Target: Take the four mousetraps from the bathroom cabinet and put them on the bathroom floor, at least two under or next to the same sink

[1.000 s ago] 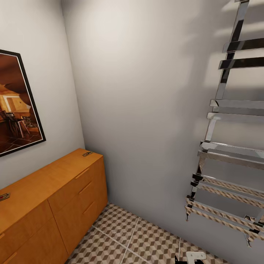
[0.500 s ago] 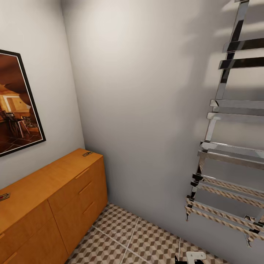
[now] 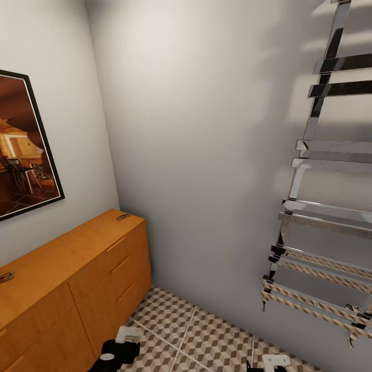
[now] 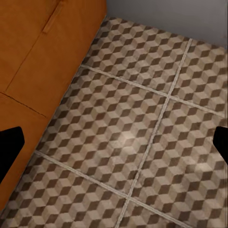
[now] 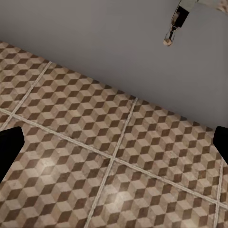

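Observation:
The orange-brown cabinet (image 3: 77, 274) stands along the left wall. Two small mousetraps lie on its top, one at the far corner (image 3: 123, 217) and one near the picture's left edge (image 3: 6, 277). My left gripper (image 3: 125, 338) hangs low over the patterned bathroom floor (image 3: 206, 336), just in front of the cabinet's drawer fronts. In the left wrist view its dark fingertips (image 4: 9, 147) stand wide apart with only tiles between them. My right gripper (image 3: 274, 361) sits at the bottom edge, open over the floor (image 5: 114, 156). The sink is out of view.
A chrome towel-rail ladder (image 3: 315, 217) hangs on the grey wall at the right, and its lower foot (image 5: 172, 26) shows in the right wrist view. A framed picture (image 3: 23, 150) hangs above the cabinet. Open tiles lie between the cabinet and the rail.
My left arm and gripper have risen into the head view at the bottom, beside the cabinet front. The camera, the right gripper and the mousetraps have stayed put.

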Available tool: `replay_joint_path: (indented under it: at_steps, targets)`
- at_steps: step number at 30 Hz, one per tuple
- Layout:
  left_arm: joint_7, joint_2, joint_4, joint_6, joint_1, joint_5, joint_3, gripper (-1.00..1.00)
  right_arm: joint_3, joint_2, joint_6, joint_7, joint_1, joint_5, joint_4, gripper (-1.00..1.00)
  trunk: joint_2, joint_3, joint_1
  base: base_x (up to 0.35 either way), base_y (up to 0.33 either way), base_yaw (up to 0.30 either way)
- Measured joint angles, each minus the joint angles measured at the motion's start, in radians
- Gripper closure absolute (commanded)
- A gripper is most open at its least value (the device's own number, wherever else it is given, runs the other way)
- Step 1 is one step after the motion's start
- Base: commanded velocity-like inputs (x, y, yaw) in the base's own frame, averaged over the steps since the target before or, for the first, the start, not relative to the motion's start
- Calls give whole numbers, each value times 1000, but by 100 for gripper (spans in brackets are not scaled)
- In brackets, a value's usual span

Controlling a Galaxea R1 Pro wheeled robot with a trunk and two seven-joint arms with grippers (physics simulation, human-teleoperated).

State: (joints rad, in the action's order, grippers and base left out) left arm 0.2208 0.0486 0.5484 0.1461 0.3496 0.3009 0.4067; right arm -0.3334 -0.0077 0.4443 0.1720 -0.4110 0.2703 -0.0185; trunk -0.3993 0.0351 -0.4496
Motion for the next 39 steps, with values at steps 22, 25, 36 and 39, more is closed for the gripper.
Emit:
replay_joint_path:
  at_steps: [22,25,36,39]
  targets:
    - [0,22,769,639,8,-18,-138,-100,0,1,-3,-1,0,0,1,-100,0,0,0,0,0,0]
    - [-1,19,907,771,29,-52,-163,-100,0,2,-3,-2,0,0,1,-100,0,0,0,0,0,0]
    - [-1,15,960,858,270,-145,-186,-100,-1,2,-3,-2,0,0,1,-100,0,0,0,0,0,0]
    - [-1,15,922,861,345,-147,-191,-100,-1,3,-4,-2,0,0,1,-100,0,0,0,0,0,0]
